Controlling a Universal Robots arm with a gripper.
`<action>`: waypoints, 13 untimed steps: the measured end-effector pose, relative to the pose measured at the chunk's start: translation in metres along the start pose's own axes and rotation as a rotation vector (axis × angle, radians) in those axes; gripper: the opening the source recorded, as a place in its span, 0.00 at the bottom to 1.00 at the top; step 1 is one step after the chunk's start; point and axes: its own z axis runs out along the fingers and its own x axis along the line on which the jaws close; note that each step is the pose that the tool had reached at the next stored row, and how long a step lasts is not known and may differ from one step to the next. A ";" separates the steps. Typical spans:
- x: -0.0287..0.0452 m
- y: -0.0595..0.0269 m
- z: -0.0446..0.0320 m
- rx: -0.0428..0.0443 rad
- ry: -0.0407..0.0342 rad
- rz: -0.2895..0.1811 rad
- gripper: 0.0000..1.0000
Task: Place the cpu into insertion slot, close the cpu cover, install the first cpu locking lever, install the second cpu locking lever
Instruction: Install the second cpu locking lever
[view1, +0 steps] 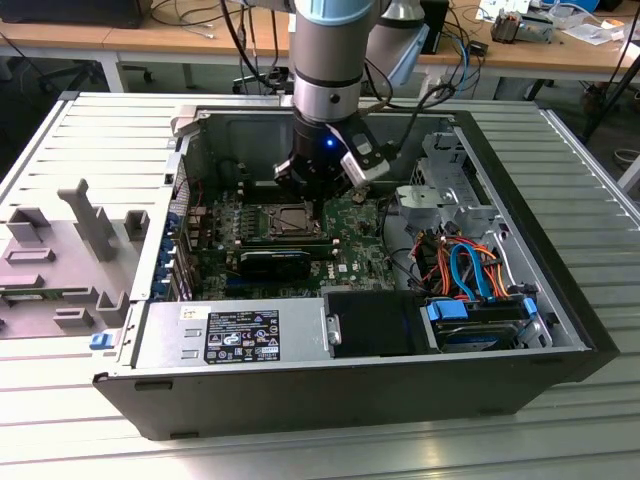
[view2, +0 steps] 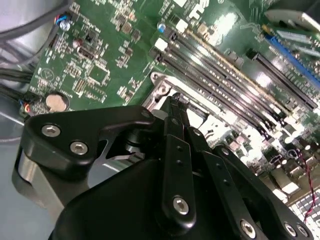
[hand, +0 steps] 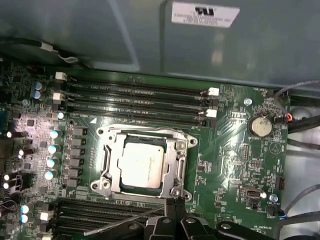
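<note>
In the first wrist view the cpu (hand: 141, 164) lay seated in the insertion slot (hand: 106, 161) with the cpu cover (hand: 178, 161) down around it, while the second wrist view showed my fingers (view2: 176, 107) pressed together, empty, at the socket's edge, above the green board (view1: 352, 248).

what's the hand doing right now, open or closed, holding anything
Hand: closed, fingertips together at the edge of the square metal-rimmed socket, holding nothing visible; the silvery-grey square chip sits under the windowed metal cover.

Wooden desks (view1: 120, 40) strewn with cables (view1: 200, 20) stand behind the ribbed metal worktable (view1: 80, 140).
</note>
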 end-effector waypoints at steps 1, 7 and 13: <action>-0.0002 -0.0023 0.0019 0.0000 0.0000 0.000 0.11; -0.0078 -0.0116 0.0195 -0.0001 0.0000 0.001 0.11; -0.0020 -0.0161 0.0260 -0.0004 -0.0001 0.000 0.11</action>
